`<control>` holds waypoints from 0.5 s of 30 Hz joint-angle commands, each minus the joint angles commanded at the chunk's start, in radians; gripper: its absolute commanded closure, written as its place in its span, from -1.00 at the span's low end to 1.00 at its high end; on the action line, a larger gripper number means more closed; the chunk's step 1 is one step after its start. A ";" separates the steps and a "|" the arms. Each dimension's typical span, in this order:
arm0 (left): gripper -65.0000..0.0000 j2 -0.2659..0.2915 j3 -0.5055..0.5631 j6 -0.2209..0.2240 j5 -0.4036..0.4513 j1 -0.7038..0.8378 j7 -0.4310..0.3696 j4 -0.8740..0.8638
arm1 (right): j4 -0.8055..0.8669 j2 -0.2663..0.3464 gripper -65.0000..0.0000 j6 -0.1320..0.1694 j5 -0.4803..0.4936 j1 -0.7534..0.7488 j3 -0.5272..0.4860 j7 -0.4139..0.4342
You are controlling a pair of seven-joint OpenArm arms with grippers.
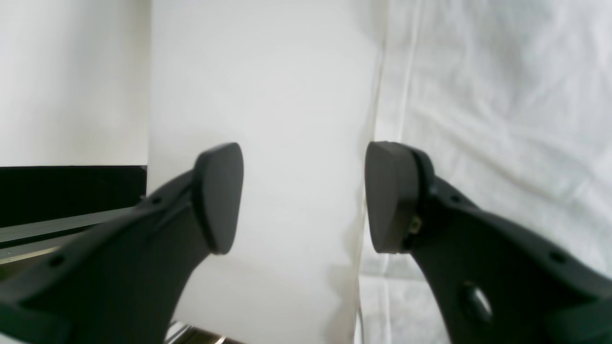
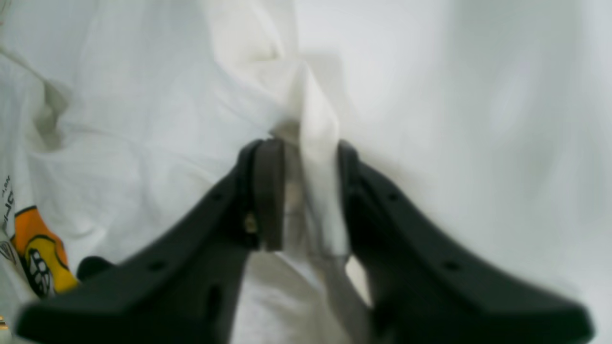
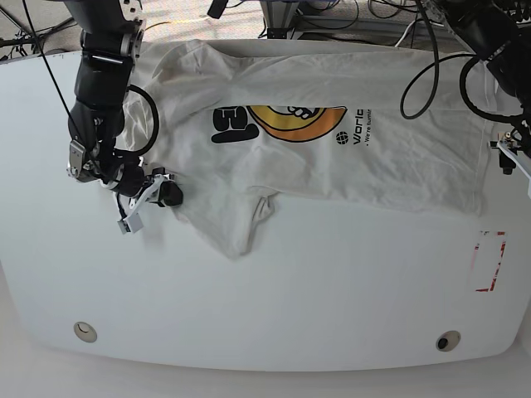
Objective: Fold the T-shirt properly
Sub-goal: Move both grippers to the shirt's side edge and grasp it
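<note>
The large white short-sleeved cotton T-shirt (image 3: 332,157) lies spread across the white table (image 3: 290,290) toward twelve o'clock, the right gripper (image 3: 166,193) at its nine o'clock edge, the left gripper (image 3: 508,157) beside its three o'clock edge, and a red-outlined rectangular marking (image 3: 489,261) at four o'clock.

You see a broad white rounded-corner table (image 3: 274,307) filling most of the base view under even, soft light. Near its front edge sit a small round metal-rimmed hole (image 3: 83,332) and a small dark round fitting (image 3: 448,341). A red-outlined rectangular marking (image 3: 489,261) lies at your right. Black cables (image 3: 332,10) tangle on the floor beyond the far edge.
</note>
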 joint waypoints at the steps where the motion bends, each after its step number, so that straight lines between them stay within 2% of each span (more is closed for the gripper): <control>1: -0.16 -0.005 0.002 0.014 0.000 -0.018 -0.012 -0.037 | 0.000 0.000 0.92 0.000 0.000 0.000 -0.002 0.000; 6: -0.16 -0.021 0.002 0.034 0.000 -0.115 -0.126 -0.261 | 0.028 0.000 0.92 0.000 0.003 -0.006 -0.002 -0.005; 15: -0.16 -0.044 0.063 0.035 -0.002 -0.227 -0.265 -0.555 | 0.035 0.006 0.92 0.000 0.006 -0.008 -0.002 -0.006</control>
